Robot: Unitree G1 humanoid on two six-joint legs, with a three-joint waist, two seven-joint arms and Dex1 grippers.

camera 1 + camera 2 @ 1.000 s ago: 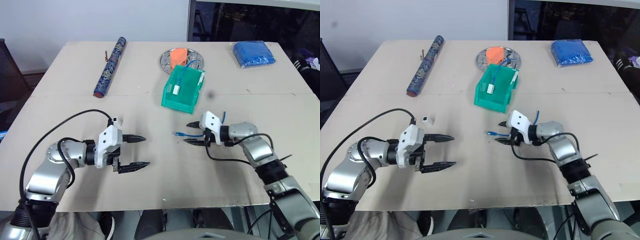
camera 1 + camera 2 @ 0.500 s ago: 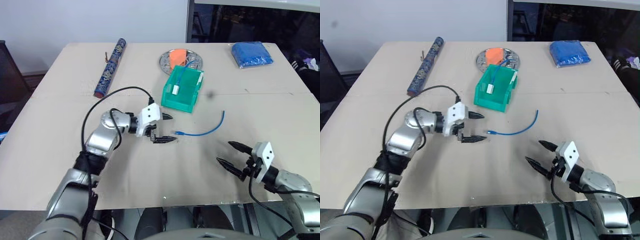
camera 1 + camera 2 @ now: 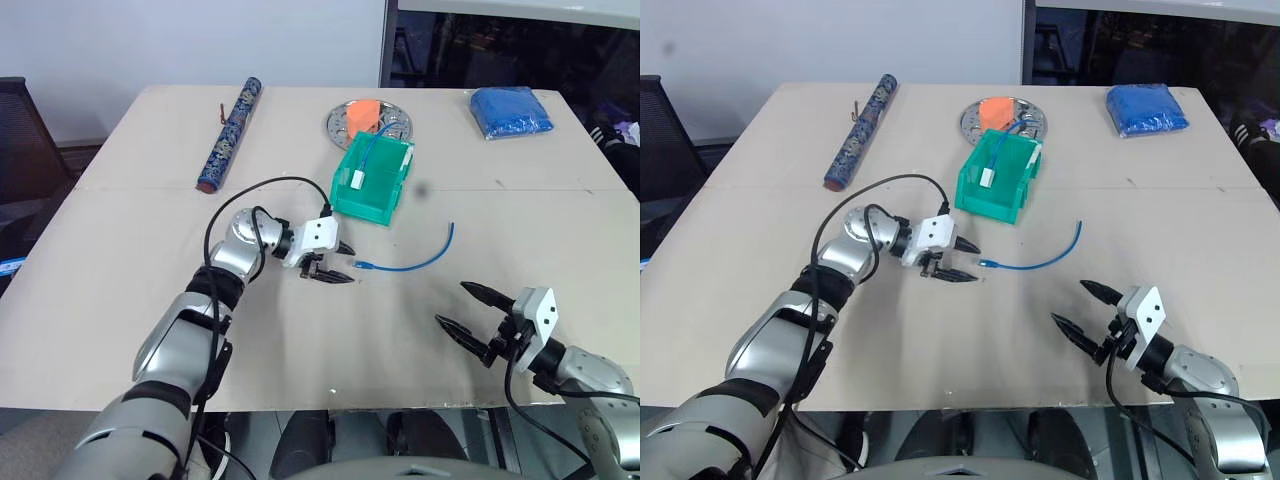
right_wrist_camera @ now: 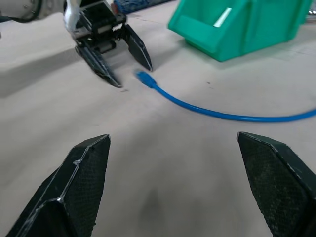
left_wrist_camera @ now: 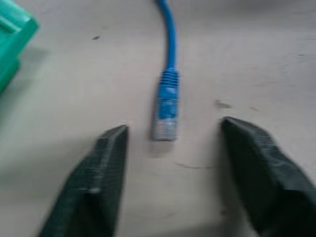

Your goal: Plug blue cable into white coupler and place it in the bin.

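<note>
Left claw (image 3: 342, 262) sits low over the worktop (image 3: 120, 260) with its fingers spread either side of the near plug of the blue cable (image 3: 410, 263), not yet touching it. That cable lies loose, curving right and away, just this side of the bin (image 3: 368, 183), where another cable and a small white piece, probably the white coupler (image 3: 357, 180), already rest. Right claw (image 3: 478, 325) hangs spread wide and empty at the near right.

Step in hand: picking up the plug end; the fingers need to close squarely on it.

A second ago the right claw was at the cable and the left claw was far off to the left; they have traded roles.
</note>
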